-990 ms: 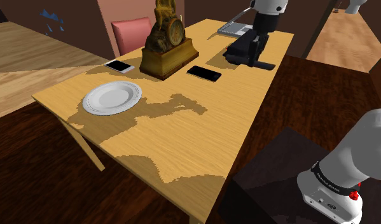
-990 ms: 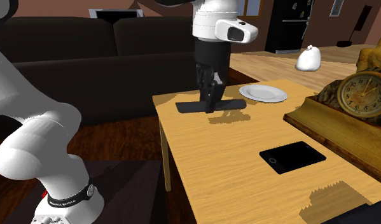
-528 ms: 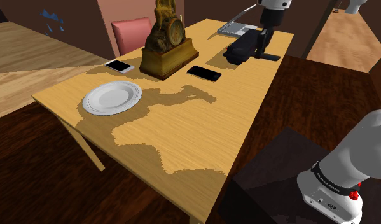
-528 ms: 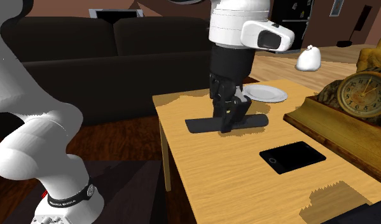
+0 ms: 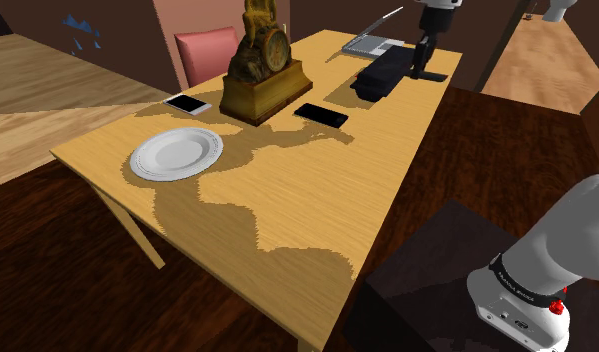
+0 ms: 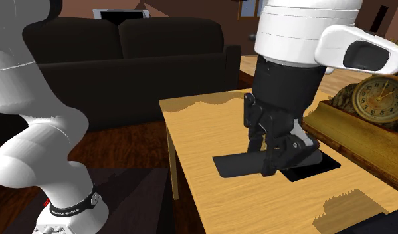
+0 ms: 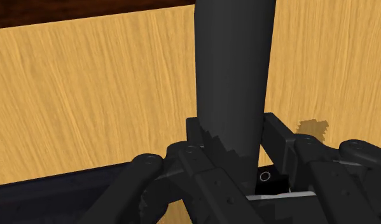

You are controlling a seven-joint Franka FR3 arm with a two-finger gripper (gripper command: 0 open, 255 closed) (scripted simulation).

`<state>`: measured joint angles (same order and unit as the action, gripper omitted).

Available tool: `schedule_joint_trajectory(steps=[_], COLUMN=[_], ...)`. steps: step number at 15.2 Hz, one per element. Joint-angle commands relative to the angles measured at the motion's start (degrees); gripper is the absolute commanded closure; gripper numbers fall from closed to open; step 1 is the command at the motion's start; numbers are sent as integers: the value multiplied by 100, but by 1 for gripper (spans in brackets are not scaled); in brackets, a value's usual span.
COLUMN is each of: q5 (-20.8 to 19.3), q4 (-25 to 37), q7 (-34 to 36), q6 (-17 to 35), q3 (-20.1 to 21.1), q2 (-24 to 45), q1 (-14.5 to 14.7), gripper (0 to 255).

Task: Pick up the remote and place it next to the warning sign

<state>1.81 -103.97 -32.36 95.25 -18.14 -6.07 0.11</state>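
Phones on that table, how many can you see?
2. A black phone lies beside the base of the clock on the shoulder view's right; a white-edged phone lies at its left, past the plate. The clock may hide more.

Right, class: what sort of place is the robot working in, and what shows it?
Probably a living room in a house: a dark sofa stands beyond the wooden table, which bears an ornate clock.
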Motion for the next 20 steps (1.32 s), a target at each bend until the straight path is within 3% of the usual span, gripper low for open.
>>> schedule_joint_trajectory(steps=[1,7,12,20], q5=[49,408,864,812], q4=[285,1514,2922,2132], q7=[-324,-1192,-1850,-1869], q6=[-59,-355,-804,-129], q3=[-178,-593,-803,-777], q2=[252,1317,2423,2300], q1=[-127,-568,-1147,-1060], gripper=[255,255,255,255])
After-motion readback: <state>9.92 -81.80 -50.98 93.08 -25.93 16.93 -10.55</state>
